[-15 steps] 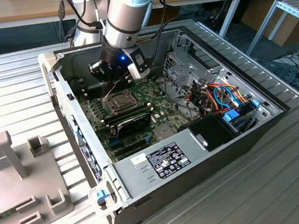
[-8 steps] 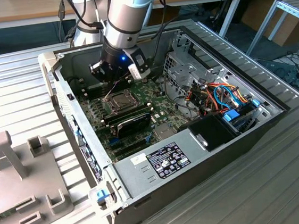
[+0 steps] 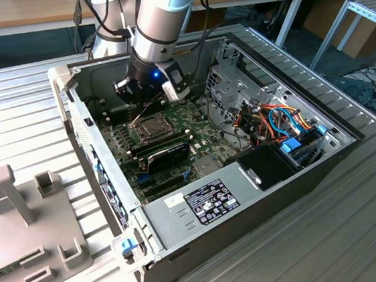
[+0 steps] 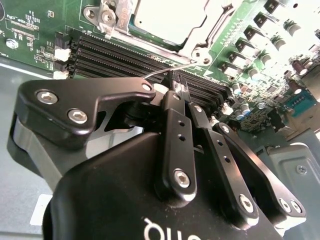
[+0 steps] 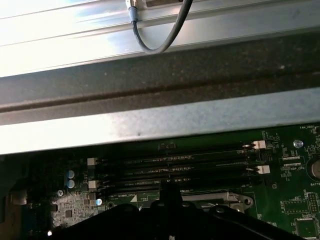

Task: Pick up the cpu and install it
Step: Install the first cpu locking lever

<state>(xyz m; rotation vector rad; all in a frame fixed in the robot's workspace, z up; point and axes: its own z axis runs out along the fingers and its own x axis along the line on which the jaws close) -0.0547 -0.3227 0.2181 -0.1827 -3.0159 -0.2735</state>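
The cpu lies flat in the motherboard socket, its pale silver top showing inside the shiny retention frame. In the exterior view the cpu sits just below my gripper, which reaches down into the open computer case. In the second wrist view my gripper has its two black fingers pressed together. Their tips meet the thin wire socket lever, which runs beside the socket. I cannot tell whether the wire is pinched between the fingers or only touched by them.
Black memory slots run between my gripper and the socket, and appear as memory slots in the first wrist view below the case wall. A black card, a power supply and a cabled drive cage crowd the case. A grey fixture stands outside.
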